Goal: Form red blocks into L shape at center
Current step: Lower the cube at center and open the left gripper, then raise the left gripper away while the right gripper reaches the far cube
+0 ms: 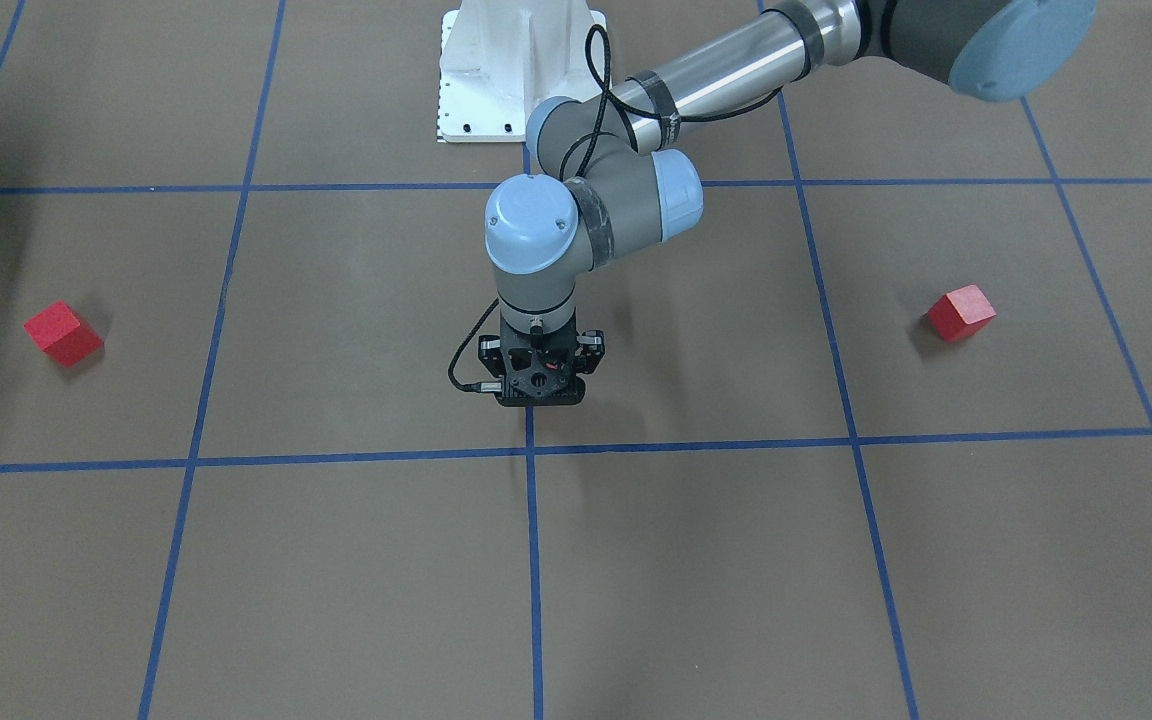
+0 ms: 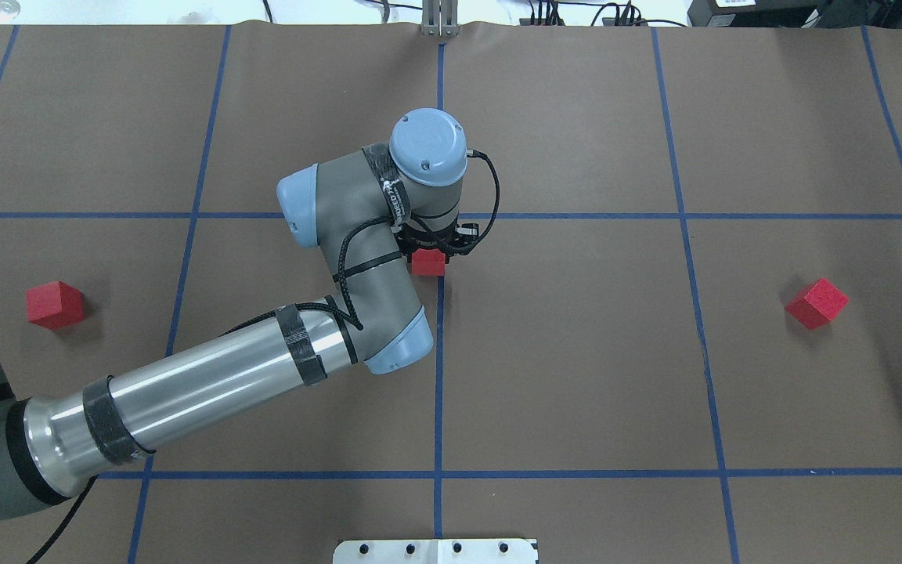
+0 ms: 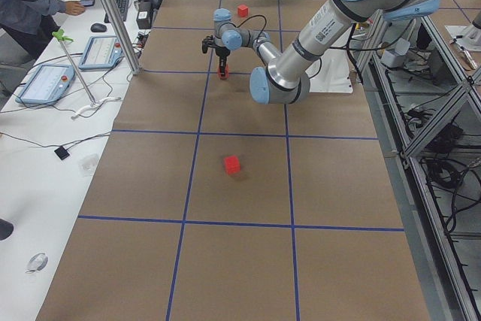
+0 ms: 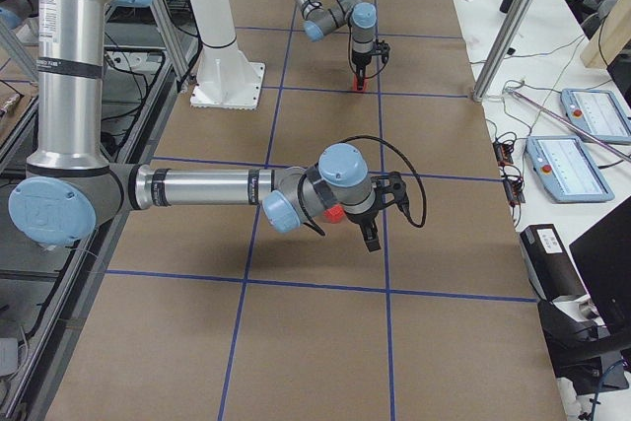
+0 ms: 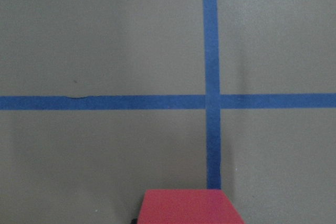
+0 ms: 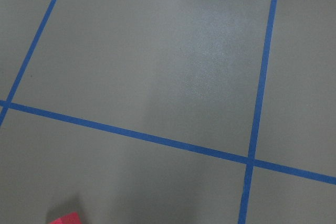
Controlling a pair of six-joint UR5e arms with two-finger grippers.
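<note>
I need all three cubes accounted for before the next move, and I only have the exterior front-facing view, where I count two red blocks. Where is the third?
Observer: The overhead view shows the third red block directly under the left gripper, on the middle tape line.
Operator: Is it gripped?
Observer: I cannot tell. The left wrist view shows the block's top but no fingers.
Operator: And the right arm?
Observer: The exterior right view shows the right gripper hanging near another red block.
</note>
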